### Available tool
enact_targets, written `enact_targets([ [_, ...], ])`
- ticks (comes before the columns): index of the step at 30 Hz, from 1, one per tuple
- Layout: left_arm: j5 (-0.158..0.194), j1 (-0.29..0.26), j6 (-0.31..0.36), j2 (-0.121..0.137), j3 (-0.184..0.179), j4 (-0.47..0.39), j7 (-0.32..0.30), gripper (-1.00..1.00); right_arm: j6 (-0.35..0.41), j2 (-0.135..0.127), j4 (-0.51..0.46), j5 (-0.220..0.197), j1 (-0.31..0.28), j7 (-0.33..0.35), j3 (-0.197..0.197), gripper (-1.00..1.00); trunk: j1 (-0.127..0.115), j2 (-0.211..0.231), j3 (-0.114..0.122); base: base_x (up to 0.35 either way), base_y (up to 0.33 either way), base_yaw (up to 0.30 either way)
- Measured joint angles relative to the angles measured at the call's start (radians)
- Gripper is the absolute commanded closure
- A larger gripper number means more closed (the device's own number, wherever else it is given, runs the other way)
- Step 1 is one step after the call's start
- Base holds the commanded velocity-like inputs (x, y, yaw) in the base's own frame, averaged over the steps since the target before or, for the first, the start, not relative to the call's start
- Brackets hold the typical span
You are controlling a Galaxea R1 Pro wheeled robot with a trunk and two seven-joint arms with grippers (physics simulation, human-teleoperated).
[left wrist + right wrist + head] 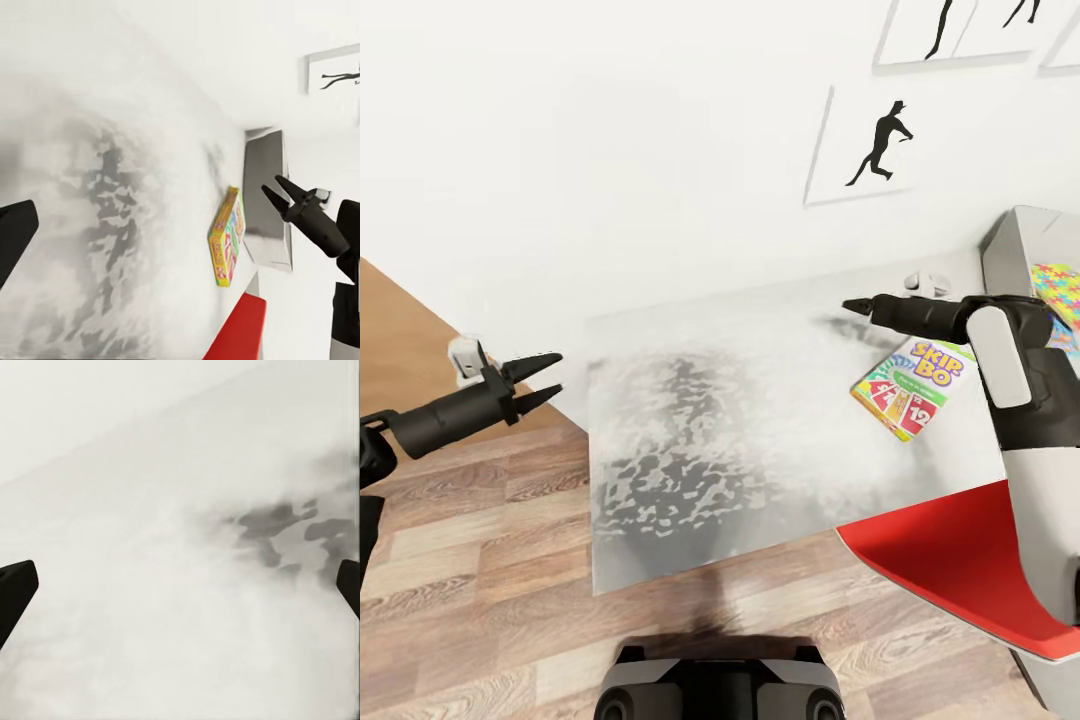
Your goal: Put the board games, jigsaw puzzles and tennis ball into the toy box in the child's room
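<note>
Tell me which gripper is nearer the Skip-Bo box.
Right. The right gripper hovers just above and beside the Skip-Bo box; the left gripper hangs off the table's left edge.

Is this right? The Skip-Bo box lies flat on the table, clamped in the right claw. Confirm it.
Not quite. The Skip-Bo box does lie flat on the table, but the right claw is empty, hovering apart from it, as the head view shows.

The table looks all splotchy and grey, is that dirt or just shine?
Probably shine, not dirt: in the head view the table shows blotchy dark reflections fading into white glare; the left wrist view has the same mottled sheen beside the Skip-Bo box; the right wrist view is mostly washed-out white with a few grey patches.
</note>
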Motion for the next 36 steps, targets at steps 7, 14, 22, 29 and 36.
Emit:
enact_targets([
  [7, 0.004, 0.089, -0.001, 0.032, 0.071, 0.0, -0.031, -1.0, -0.073, 0.009, 0.13, 0.034, -0.05, -0.003, 0.006, -1.0, 0.0, 0.0, 0.0, 0.0, 0.0, 0.0],
  [14, 0.006, 0.167, -0.001, 0.042, 0.132, 0.0, -0.054, -1.0, -0.137, 0.007, 0.251, 0.045, -0.11, -0.004, 0.008, -1.0, 0.0, 0.0, 0.0, 0.0, 0.0, 0.0],
  [22, 0.004, 0.251, -0.002, 0.046, 0.181, 0.0, -0.078, -1.0, -0.218, 0.004, 0.389, 0.066, -0.18, -0.016, 0.009, -1.0, 0.0, 0.0, 0.0, 0.0, 0.0, 0.0],
  [29, 0.003, 0.305, -0.005, 0.047, 0.198, 0.0, -0.113, -1.0, -0.286, 0.004, 0.47, 0.114, -0.219, -0.042, 0.009, -1.0, 0.0, 0.0, 0.0, 0.0, 0.0, 0.0],
  [36, 0.003, 0.328, -0.008, 0.048, 0.204, 0.0, -0.137, -1.0, -0.312, 0.004, 0.496, 0.135, -0.23, -0.051, 0.008, -1.0, 0.0, 0.0, 0.0, 0.0, 0.0, 0.0],
])
